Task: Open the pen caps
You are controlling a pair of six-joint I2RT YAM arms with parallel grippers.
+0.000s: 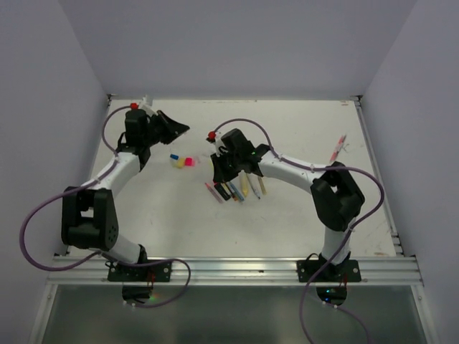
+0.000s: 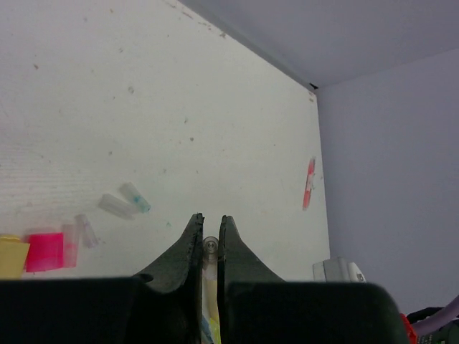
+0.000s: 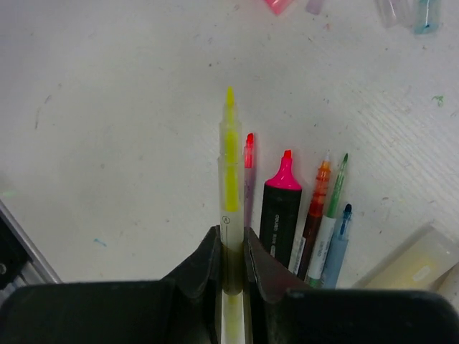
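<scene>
My left gripper (image 2: 209,222) is shut on a pale clear pen cap (image 2: 209,247), held above the table; in the top view the gripper (image 1: 179,129) is at the back left. My right gripper (image 3: 231,236) is shut on an uncapped yellow highlighter (image 3: 230,165), just above the row of pens (image 1: 233,190). The row holds a red pen (image 3: 248,179), a pink-and-black highlighter (image 3: 281,208), and orange (image 3: 318,201), green (image 3: 333,201) and blue (image 3: 339,236) pens, all uncapped. Loose caps lie between the arms: blue (image 1: 174,156), yellow (image 1: 180,163), pink (image 1: 189,162), and clear ones (image 2: 115,206).
A red pen (image 1: 337,148) lies alone at the far right near the table edge, also in the left wrist view (image 2: 309,183). A thick pale yellow marker lies to the right of the pen row. Grey walls enclose the white table (image 1: 287,222).
</scene>
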